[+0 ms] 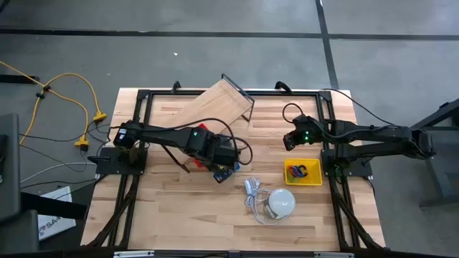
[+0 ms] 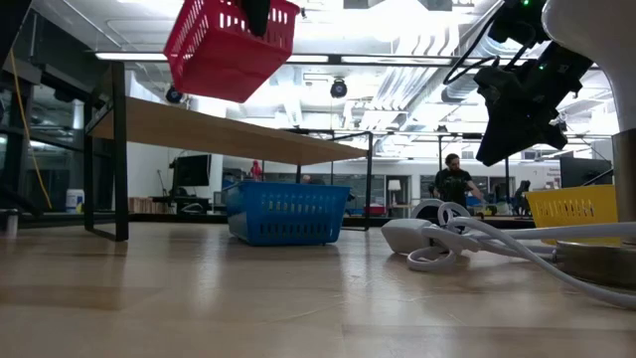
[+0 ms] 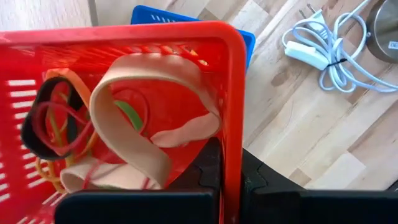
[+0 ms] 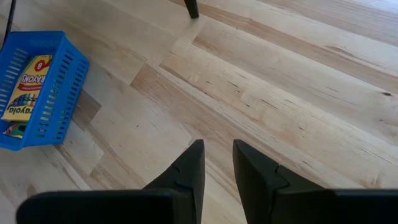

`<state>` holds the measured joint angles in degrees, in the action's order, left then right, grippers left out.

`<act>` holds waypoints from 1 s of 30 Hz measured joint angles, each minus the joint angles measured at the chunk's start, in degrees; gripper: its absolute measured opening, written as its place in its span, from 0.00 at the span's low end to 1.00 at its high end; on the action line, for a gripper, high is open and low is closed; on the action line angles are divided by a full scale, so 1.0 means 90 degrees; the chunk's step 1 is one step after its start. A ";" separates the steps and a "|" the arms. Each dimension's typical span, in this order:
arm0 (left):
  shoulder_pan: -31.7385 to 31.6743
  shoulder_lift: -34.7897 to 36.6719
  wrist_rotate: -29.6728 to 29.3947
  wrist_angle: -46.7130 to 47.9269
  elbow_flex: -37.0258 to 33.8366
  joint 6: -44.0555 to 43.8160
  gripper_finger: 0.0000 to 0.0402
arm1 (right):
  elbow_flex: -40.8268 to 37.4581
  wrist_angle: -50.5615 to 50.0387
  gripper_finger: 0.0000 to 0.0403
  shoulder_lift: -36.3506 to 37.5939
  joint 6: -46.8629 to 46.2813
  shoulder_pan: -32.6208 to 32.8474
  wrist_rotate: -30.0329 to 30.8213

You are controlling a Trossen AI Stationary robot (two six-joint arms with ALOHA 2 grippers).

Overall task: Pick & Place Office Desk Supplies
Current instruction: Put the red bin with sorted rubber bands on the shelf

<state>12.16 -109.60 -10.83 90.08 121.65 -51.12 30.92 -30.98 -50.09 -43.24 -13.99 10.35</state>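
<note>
From above, my left gripper (image 1: 208,147) sits in the middle of the table (image 1: 165,215), and a bit of red shows beside it. My right gripper (image 1: 294,137) hangs at the upper right, above the yellow basket (image 1: 303,172) with small clips in it.

From low down, the red basket (image 2: 229,45) hangs in the air at the upper left. The blue basket (image 2: 286,213) stands on the table in the middle.

In my left wrist view, my left fingers are pinched shut on the red basket's rim. Inside lie rubber bands (image 3: 143,118), tan, black, red and orange. They are soft, light and floppy. They could slide out if I tip the basket, so I think the stiff rim is the best place to hold.

In my right wrist view, my right fingers (image 4: 189,171) stand a little apart and hold nothing. The blue basket at the left holds a crayon box (image 4: 26,87).
</note>
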 joint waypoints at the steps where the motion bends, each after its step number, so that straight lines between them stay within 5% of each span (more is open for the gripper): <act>1: -0.0018 0.0024 0.0000 -0.0004 -0.0007 0.0010 0.00 | 0.0000 0.0000 0.18 0.0001 0.0000 0.0000 0.0000; 11: -0.0019 0.1092 -0.0235 0.0007 -0.1347 -0.0475 0.00 | 0.0000 0.0047 0.18 -0.0002 0.0000 0.0002 -0.0002; 21: -0.0378 0.1631 -0.0464 -0.0073 -0.2322 0.0155 0.00 | 0.0000 0.0046 0.18 -0.0002 0.0000 0.0001 0.0000; 30: -0.0906 0.2410 0.0028 -0.1272 -0.3703 0.0671 0.00 | 0.0000 0.0045 0.18 -0.0002 0.0000 0.0001 0.0000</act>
<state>4.01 -87.90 -10.57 78.64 88.33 -45.08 30.92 -30.57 -50.11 -43.24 -13.99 10.35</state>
